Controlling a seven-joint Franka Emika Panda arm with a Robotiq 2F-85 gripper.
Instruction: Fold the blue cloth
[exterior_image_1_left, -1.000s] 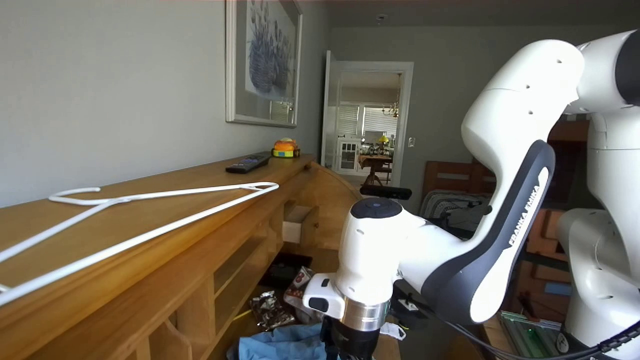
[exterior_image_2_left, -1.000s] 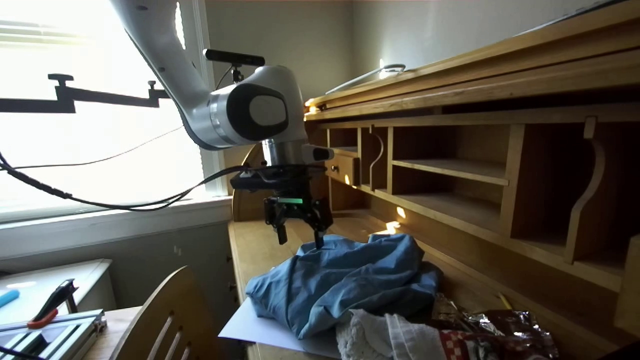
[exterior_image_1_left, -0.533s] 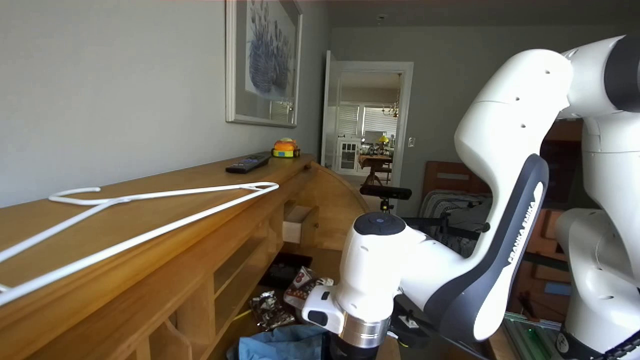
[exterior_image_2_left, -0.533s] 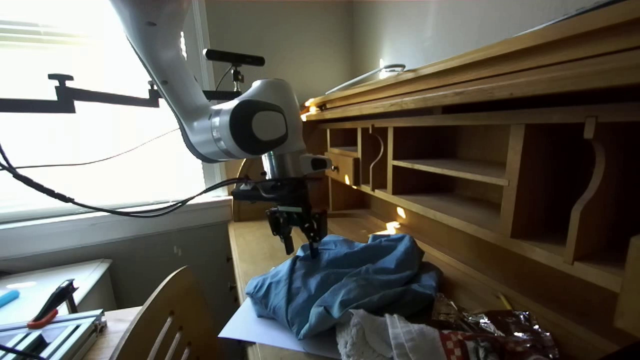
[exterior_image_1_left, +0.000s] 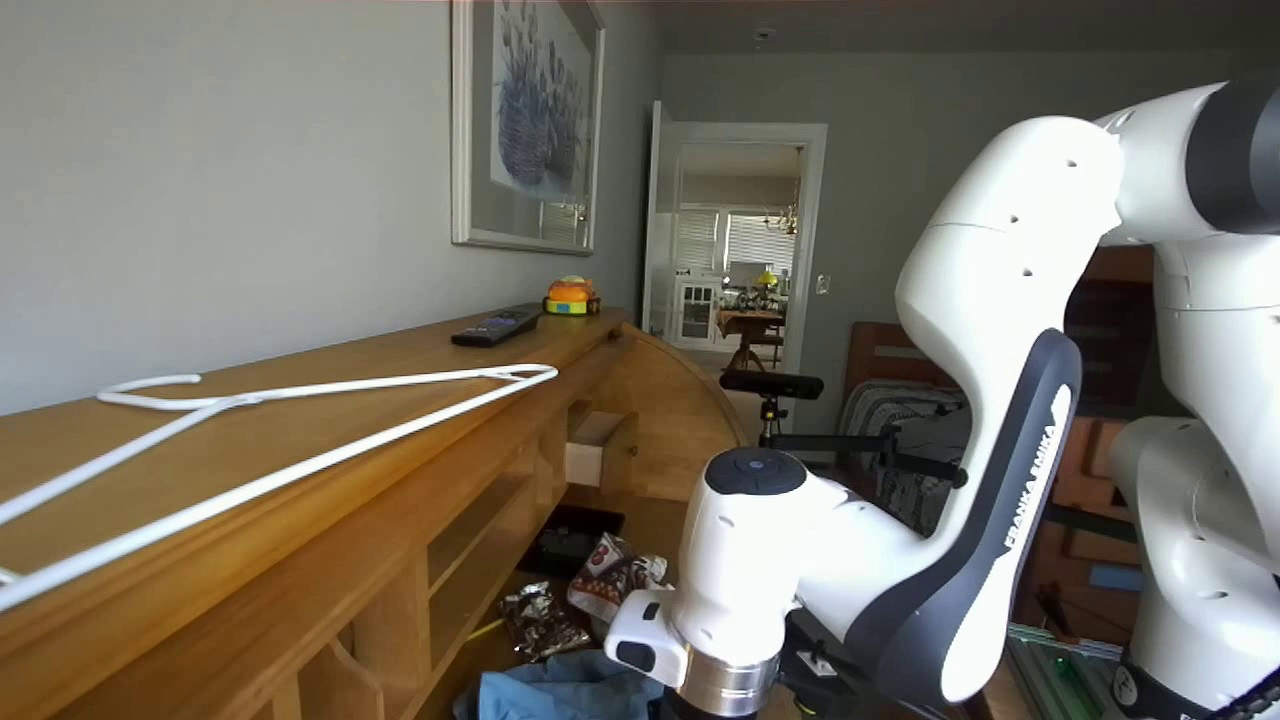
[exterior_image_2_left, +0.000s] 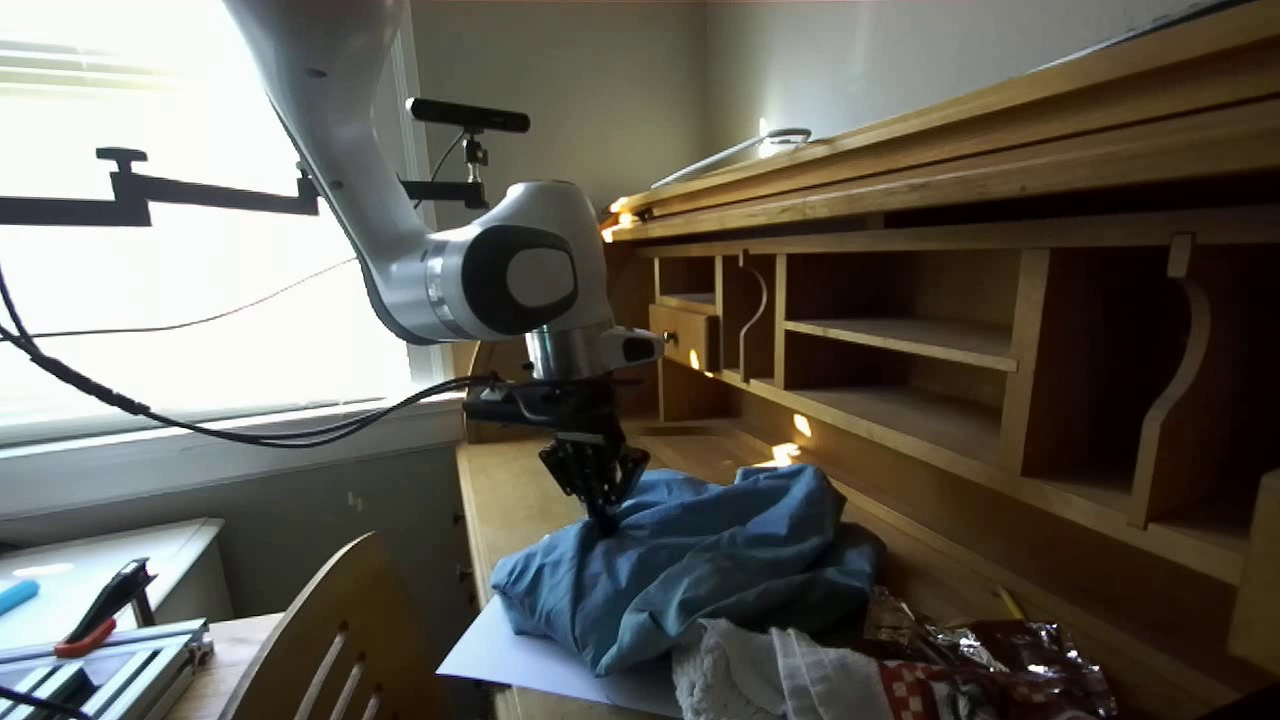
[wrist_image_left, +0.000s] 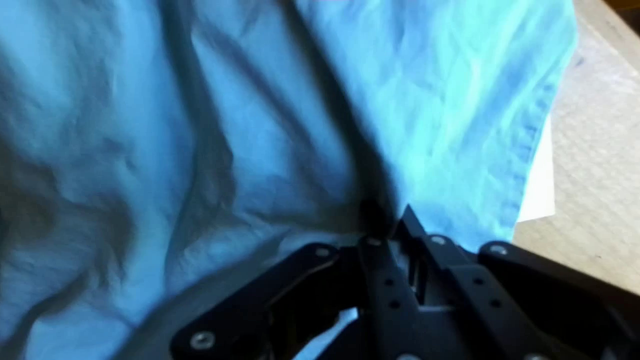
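Wooden desk (exterior_image_2_left: 505, 485) beneath the pincer (exterior_image_2_left: 604, 522); the blue cloth (exterior_image_2_left: 700, 560) lies rumpled under and around its tips. Change noted: the pincer has descended and drawn together, apparently pinching a ridge of it. Judged ready for a first fold.

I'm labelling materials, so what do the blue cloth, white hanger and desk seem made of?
Blue cloth: matte fabric, perhaps cotton, judging by its soft creases and puckered edge.
White hanger: smooth, probably plastic, from its even white, rounded bars; coated metal is possible.
Desk: wood or veneer, seemingly varnished, from its grain and sheen.
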